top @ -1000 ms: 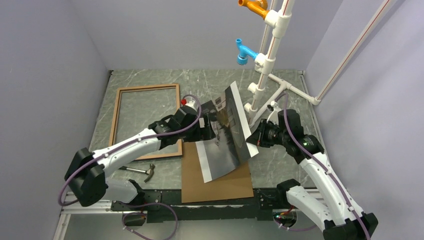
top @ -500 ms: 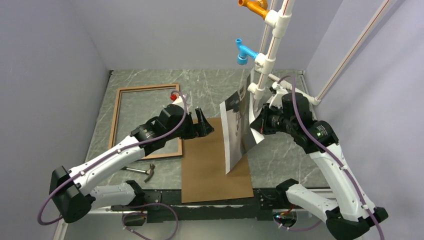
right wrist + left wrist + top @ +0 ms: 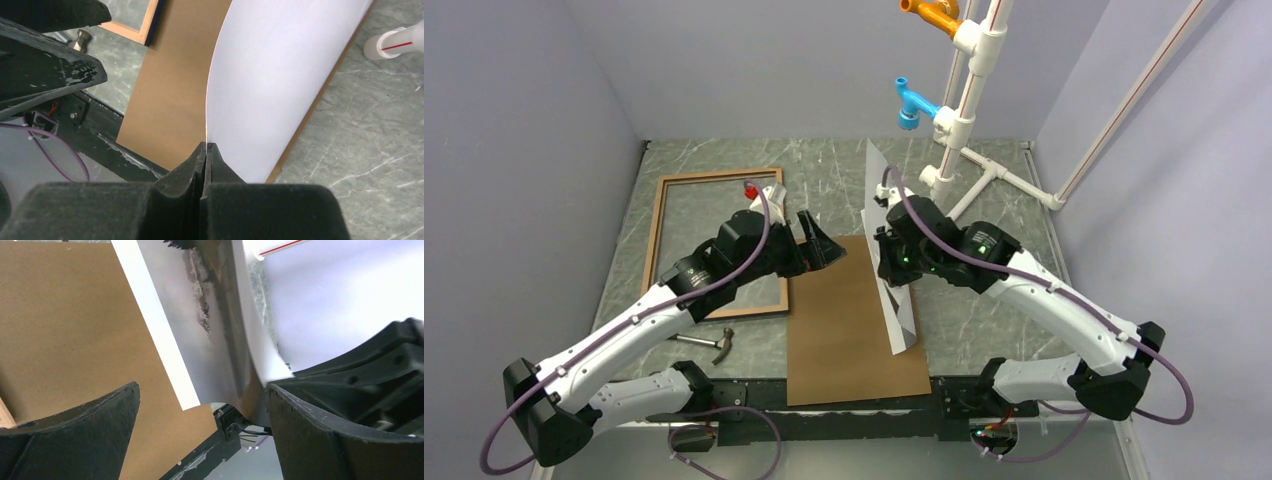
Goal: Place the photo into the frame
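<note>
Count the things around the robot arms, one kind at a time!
Glossy grey landscape photo: 1
Thin brown wooden rectangular frame: 1
Flat brown rectangular backing board: 1
Small metal-headed hammer: 1
White plastic pipe stand: 1
Total: 5

Right pincer [image 3: 205, 150] swung photo [image 3: 280, 75] leftward, now edge-on; left pincer [image 3: 826, 243] backed off, apparently released.
</note>
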